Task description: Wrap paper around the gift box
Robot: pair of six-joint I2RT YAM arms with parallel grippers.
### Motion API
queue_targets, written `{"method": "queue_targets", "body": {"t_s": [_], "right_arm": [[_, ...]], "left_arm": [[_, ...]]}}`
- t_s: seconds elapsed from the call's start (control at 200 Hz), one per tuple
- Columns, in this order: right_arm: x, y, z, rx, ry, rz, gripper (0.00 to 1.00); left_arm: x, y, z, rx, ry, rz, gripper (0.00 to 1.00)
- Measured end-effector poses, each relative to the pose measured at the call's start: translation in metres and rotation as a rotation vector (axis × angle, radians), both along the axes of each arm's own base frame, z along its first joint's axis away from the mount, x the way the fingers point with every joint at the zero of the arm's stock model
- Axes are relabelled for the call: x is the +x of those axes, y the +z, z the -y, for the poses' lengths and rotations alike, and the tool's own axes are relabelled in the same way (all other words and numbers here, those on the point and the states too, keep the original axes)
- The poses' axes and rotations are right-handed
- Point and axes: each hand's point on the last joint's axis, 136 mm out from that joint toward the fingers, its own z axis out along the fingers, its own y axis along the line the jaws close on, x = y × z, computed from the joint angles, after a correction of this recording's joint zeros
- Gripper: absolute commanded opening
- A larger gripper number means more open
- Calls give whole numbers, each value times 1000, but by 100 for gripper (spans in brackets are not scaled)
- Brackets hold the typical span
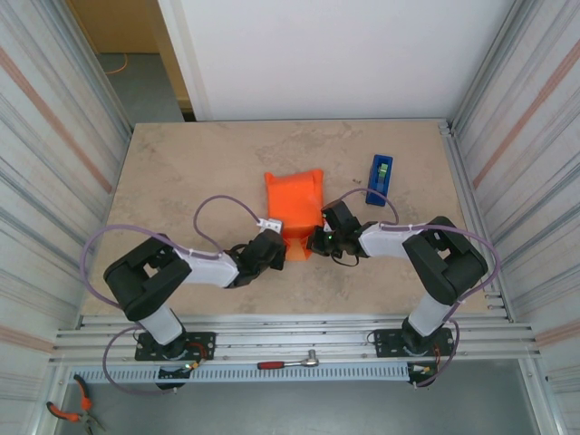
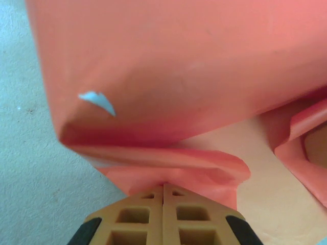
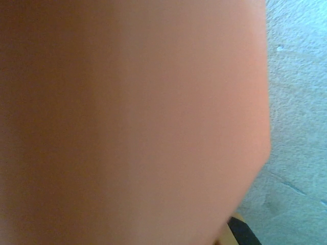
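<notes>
At the left, the left gripper is pressing its 2 tan lattice fingers together on a crumpled near fold of the paper. In the middle of the table, the paper is lying as a puffy orange bundle with 1 flap trailing toward the arms. The gift box is hiding inside it, I judge. At the right, the right gripper is sitting closed against that flap; whether it is clamping paper I cannot tell. Farther right, the tape dispenser is standing well apart.

The thin sheet is risking a tear at the left pinch if the 2 arms pull against each other. A pale sliver near 1 corner may be a nick or tape. No tape is visibly holding the flap, so it could spring open on release.

The paper is looking smooth, faintly glossy and softly creased. The table is showing mottled stone, and the dispenser is reading as a narrow, hard blue block.
</notes>
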Motion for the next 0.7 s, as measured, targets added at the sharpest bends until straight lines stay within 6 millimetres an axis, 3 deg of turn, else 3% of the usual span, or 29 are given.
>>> {"method": "queue_targets", "body": {"t_s": [0.175, 0.341, 0.696], "right_arm": [[0, 0, 0, -1, 0, -1, 0], [-1, -1, 1, -2, 0, -2, 0], [-1, -1, 1, -2, 0, -3, 0]], "left_arm": [[1, 14, 2, -14, -7, 34, 1], [2, 14, 1, 1, -15, 44, 1], [16, -4, 6, 53, 0, 49, 0]]}}
